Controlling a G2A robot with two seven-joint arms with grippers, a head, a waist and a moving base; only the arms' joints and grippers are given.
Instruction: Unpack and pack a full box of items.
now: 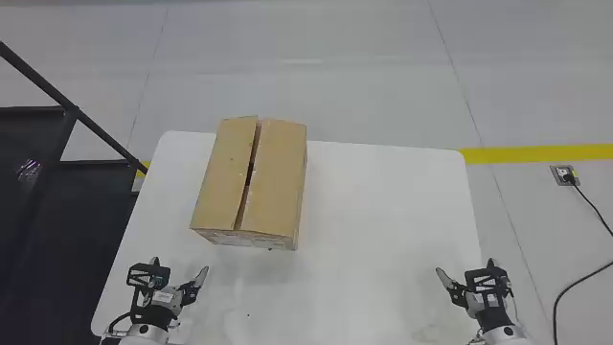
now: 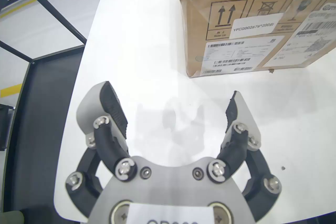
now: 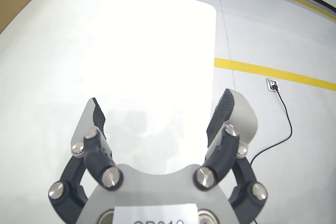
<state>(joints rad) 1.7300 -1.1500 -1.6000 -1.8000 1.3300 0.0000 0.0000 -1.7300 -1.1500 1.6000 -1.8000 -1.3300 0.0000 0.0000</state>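
Left end effector (image 2: 170, 88) and right end effector (image 3: 160, 94) gape empty (box (image 1: 251, 182) well apart).

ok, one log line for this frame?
box: on table, flaps folded down, gap at seam | left gripper: open, empty, short of box | right gripper: open, empty, near table edge | contact: none

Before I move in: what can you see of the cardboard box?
The cardboard box is brown, oblong, standing askew on the white table, towards its far left. Its two top flaps are folded down with a gap along the seam, one bowed up at the near end. White labels and handling marks cover that end. Only the table touches it; the left gripper and right gripper are open, apart from it.
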